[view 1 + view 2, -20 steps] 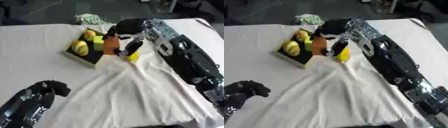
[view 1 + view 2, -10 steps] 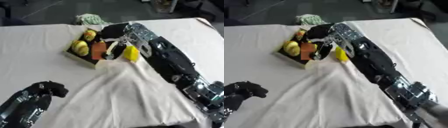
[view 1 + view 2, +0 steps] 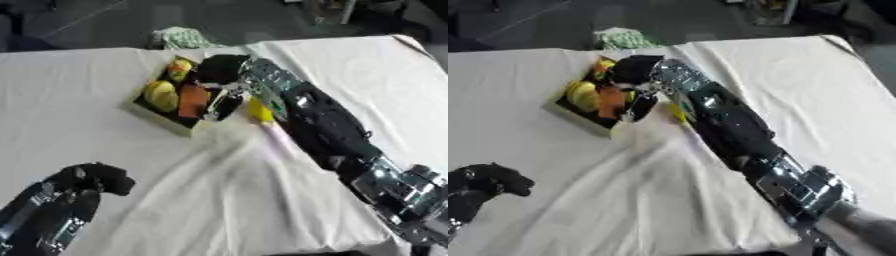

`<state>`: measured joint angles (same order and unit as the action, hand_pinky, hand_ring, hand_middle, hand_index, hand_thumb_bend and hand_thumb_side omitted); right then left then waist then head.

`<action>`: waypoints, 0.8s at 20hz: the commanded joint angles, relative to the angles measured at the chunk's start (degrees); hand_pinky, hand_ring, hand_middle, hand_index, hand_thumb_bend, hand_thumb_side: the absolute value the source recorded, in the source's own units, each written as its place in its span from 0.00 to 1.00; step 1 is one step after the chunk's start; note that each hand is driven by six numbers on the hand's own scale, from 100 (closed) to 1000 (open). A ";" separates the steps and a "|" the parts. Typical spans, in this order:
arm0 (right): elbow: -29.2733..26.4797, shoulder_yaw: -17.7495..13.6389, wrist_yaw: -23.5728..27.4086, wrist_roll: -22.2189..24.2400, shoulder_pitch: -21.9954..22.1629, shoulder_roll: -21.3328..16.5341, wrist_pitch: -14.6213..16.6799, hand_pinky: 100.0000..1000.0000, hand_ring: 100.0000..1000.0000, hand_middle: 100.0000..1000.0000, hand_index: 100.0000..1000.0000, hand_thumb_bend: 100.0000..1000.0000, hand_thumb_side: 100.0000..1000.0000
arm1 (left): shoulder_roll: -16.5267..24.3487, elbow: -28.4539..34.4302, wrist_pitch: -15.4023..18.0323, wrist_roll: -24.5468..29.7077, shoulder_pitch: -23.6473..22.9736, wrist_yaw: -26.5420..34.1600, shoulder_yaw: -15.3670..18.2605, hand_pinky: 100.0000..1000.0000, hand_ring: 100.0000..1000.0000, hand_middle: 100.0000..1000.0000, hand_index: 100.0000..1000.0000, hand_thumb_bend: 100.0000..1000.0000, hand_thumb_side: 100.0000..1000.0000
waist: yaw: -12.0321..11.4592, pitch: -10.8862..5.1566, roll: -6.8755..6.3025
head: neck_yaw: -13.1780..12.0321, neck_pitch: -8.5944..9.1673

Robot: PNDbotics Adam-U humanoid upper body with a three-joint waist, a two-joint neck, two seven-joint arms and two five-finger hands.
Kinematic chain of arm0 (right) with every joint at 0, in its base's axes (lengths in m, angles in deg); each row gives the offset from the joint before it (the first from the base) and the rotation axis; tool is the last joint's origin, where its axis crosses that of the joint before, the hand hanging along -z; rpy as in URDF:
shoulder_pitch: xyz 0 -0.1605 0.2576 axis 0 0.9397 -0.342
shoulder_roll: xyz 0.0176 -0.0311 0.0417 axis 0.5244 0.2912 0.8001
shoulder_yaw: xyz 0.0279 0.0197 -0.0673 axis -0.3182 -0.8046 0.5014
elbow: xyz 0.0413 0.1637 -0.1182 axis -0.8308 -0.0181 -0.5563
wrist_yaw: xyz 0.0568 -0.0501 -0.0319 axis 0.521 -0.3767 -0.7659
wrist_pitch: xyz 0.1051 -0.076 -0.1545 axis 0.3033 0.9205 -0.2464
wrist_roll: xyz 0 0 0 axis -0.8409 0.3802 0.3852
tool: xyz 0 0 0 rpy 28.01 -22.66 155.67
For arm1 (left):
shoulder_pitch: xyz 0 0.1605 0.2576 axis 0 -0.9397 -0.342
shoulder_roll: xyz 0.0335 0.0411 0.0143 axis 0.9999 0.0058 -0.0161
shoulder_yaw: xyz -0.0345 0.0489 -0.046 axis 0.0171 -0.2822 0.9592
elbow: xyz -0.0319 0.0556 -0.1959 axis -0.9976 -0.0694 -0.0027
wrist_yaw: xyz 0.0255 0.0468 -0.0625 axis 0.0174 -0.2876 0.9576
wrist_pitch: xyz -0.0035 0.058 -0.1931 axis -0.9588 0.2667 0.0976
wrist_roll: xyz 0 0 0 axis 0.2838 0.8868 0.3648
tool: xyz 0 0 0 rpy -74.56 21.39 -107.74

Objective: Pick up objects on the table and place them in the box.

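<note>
Counter [image 3: 105,65] is covered in a rumpled white cloth, with the box [image 3: 166,121] sitting left of centre, askew. Your right arm runs in from the lower right and the right hand [image 3: 220,75] is over the box's near-right corner. Its fingers [image 3: 224,106] curl down beside the orange object [image 3: 192,100], which sits inside the box touching a yellow round one [image 3: 160,95]; another yellowish piece [image 3: 179,67] is at the far end. I can't tell whether the fingers are clamped on the orange object or already clear of it, since the hand covers the contact. My read: you're at the release step. Risks: lift with a finger caught on the orange object or the box wall and you drag it back out or tip the box; the cloth folds under the box make it easy to shift. A yellow object [image 3: 259,111] lies on the cloth just beside the box, tucked against your forearm, so a sweep on retreat could knock it away. Left hand [image 3: 87,178] sits lower left, fingers open, holding nothing. Green-and-white thing [image 3: 179,37] at the far edge: can't make it out.
</note>
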<state>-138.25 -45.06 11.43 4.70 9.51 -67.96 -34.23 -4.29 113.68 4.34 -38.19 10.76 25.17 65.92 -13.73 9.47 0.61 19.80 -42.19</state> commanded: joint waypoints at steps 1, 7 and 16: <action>-0.38 -0.27 -2.98 -4.16 -1.34 -0.22 -1.22 0.46 0.48 0.70 0.91 0.00 0.36 | 0.34 1.23 0.06 0.14 0.72 0.36 -0.05 0.72 0.72 0.58 0.76 0.00 0.61 | -0.05 -0.74 -0.18 | 0.16 0.81; -1.25 0.80 -8.82 -9.64 -1.26 0.23 -1.75 0.52 0.60 0.77 0.94 0.01 0.44 | 0.31 1.23 0.05 0.14 0.69 0.35 -0.04 0.72 0.72 0.58 0.76 0.00 0.61 | -0.15 -0.73 -0.17 | 0.21 0.81; 0.18 1.19 -16.72 -6.75 -0.91 0.65 2.77 0.62 0.76 0.93 1.00 0.21 0.49 | 0.25 1.23 -0.01 0.14 0.64 0.31 -0.03 0.72 0.72 0.58 0.76 0.00 0.61 | -0.15 -0.71 -0.13 | 0.14 0.82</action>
<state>-137.70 -43.60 -4.13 -2.57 9.54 -66.89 -32.06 -4.31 113.68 4.32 -38.18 10.78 25.25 65.91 -13.81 9.47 0.63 19.83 -42.04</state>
